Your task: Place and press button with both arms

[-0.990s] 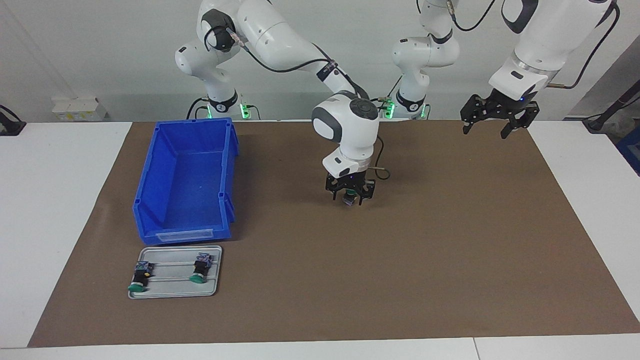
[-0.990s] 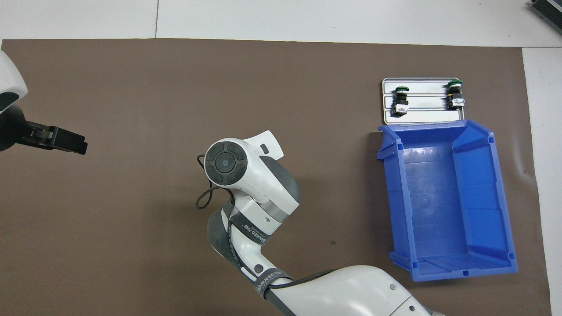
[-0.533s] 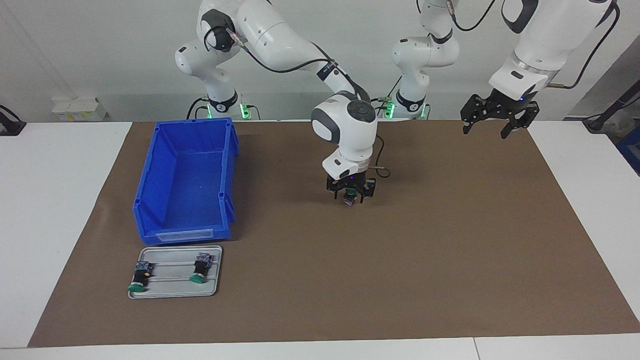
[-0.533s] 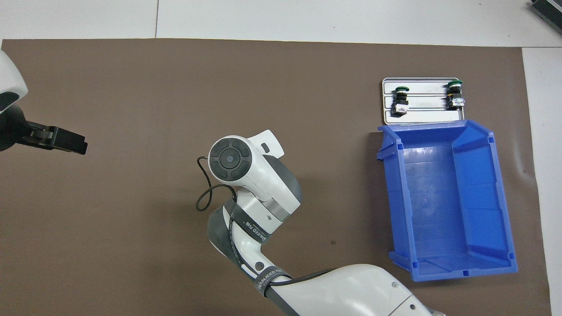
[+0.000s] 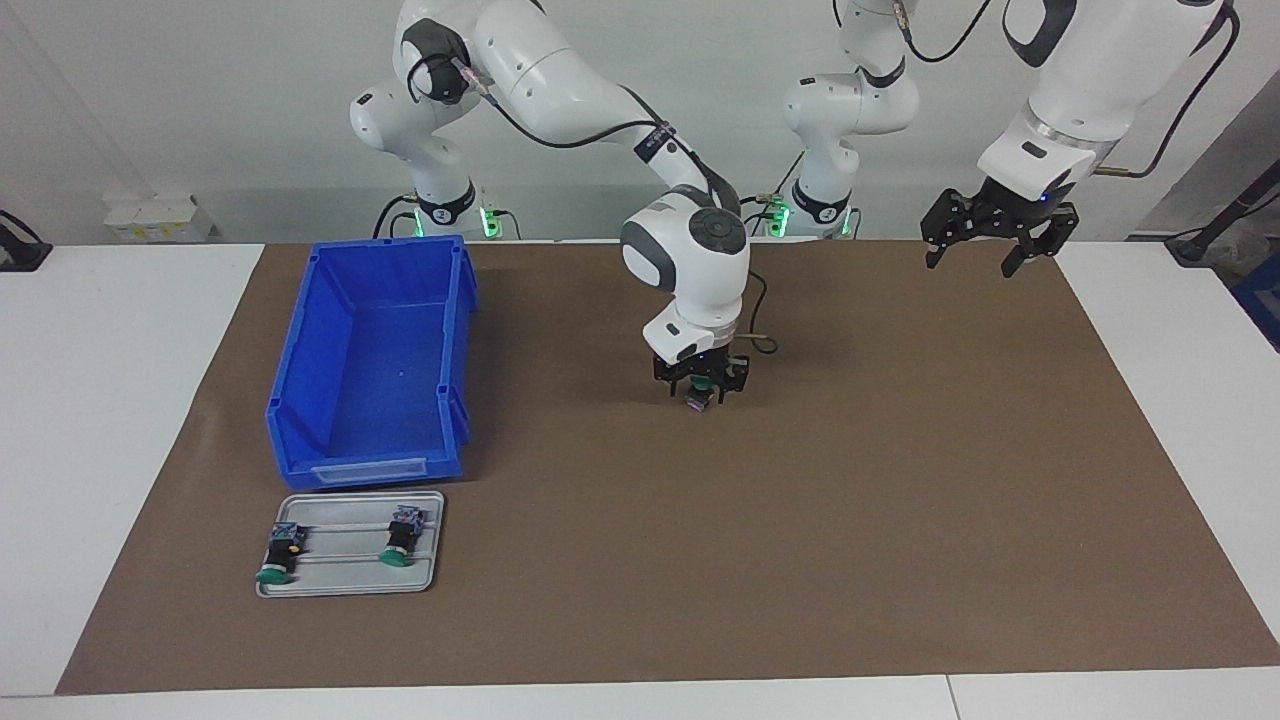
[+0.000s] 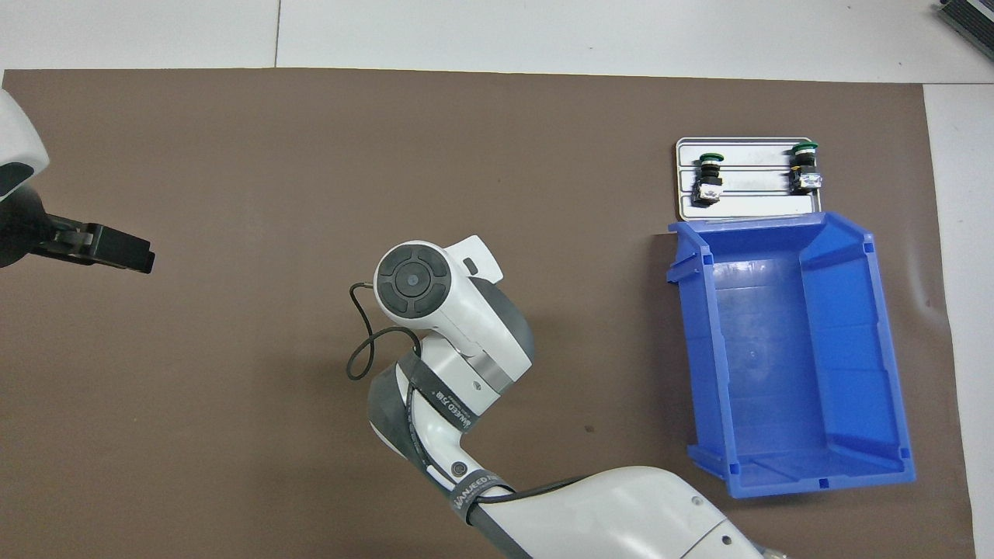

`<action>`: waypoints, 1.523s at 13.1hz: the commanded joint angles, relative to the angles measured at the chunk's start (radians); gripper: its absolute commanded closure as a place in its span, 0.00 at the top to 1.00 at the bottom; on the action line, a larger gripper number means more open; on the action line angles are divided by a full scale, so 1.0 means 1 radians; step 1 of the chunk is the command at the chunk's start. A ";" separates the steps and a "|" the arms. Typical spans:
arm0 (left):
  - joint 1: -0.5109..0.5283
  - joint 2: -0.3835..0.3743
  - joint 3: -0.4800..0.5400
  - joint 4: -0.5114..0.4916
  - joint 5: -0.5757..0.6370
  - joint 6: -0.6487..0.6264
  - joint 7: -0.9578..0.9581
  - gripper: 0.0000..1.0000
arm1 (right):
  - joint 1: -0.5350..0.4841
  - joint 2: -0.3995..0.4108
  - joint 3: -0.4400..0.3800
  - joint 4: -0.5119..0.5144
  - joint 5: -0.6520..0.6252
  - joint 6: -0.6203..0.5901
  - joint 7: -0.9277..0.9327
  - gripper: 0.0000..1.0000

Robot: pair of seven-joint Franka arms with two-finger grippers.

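Note:
The button (image 5: 699, 397) is upright at the middle of the brown mat, green cap up and purple base at the mat's surface. My right gripper (image 5: 701, 388) points straight down with its tips around the cap; whether it grips the button does not show. In the overhead view the right arm's wrist (image 6: 435, 303) hides both of them. My left gripper (image 5: 997, 243) hangs open and empty in the air over the mat's corner at the left arm's end; it also shows as left gripper (image 6: 116, 252).
A blue bin (image 5: 375, 360) (image 6: 784, 349) stands empty toward the right arm's end. Farther from the robots than the bin lies a metal tray (image 5: 340, 580) (image 6: 753, 206) holding two more buttons on their sides.
The right arm's wrist has shifted slightly toward the robots, while the button's base has stayed where it was. The left arm waits unmoved.

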 commanded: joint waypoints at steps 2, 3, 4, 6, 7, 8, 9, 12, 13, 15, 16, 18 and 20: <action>0.015 -0.027 -0.011 -0.033 0.015 0.011 -0.006 1.00 | -0.005 -0.021 0.005 -0.041 0.026 0.018 -0.026 0.72; 0.015 -0.027 -0.011 -0.033 0.015 0.011 -0.006 1.00 | -0.004 -0.022 0.007 -0.041 0.029 0.015 -0.026 0.69; 0.015 -0.027 -0.011 -0.033 0.015 0.011 -0.006 1.00 | -0.004 -0.022 0.010 -0.039 0.047 0.017 -0.024 0.68; 0.015 -0.027 -0.011 -0.033 0.015 0.011 -0.006 1.00 | -0.001 -0.021 0.010 -0.038 0.064 0.018 -0.024 0.67; 0.015 -0.027 -0.011 -0.033 0.015 0.011 -0.006 1.00 | -0.001 -0.021 0.010 -0.036 0.067 0.017 -0.024 0.67; 0.015 -0.027 -0.011 -0.033 0.015 0.011 -0.006 1.00 | -0.001 -0.022 0.010 -0.038 0.067 0.008 -0.024 0.67; 0.015 -0.027 -0.011 -0.033 0.015 0.011 -0.006 1.00 | -0.001 -0.022 0.010 -0.038 0.067 -0.002 -0.024 0.66; 0.015 -0.027 -0.011 -0.033 0.015 0.011 -0.006 1.00 | 0.001 -0.025 0.010 -0.039 0.067 -0.009 -0.023 0.62; 0.015 -0.027 -0.011 -0.033 0.015 0.011 -0.006 1.00 | 0.001 -0.025 0.010 -0.039 0.067 -0.009 -0.023 0.60; 0.015 -0.027 -0.011 -0.033 0.015 0.011 -0.006 1.00 | 0.002 -0.025 0.010 -0.039 0.067 -0.009 -0.023 0.56; 0.015 -0.027 -0.011 -0.033 0.015 0.011 -0.006 1.00 | 0.001 -0.025 0.010 -0.039 0.067 -0.009 -0.023 0.55; 0.015 -0.027 -0.011 -0.033 0.015 0.011 -0.006 1.00 | 0.001 -0.025 0.010 -0.039 0.067 -0.011 -0.023 0.51; 0.015 -0.027 -0.011 -0.033 0.015 0.011 -0.006 1.00 | 0.001 -0.025 0.010 -0.039 0.067 -0.013 -0.023 0.44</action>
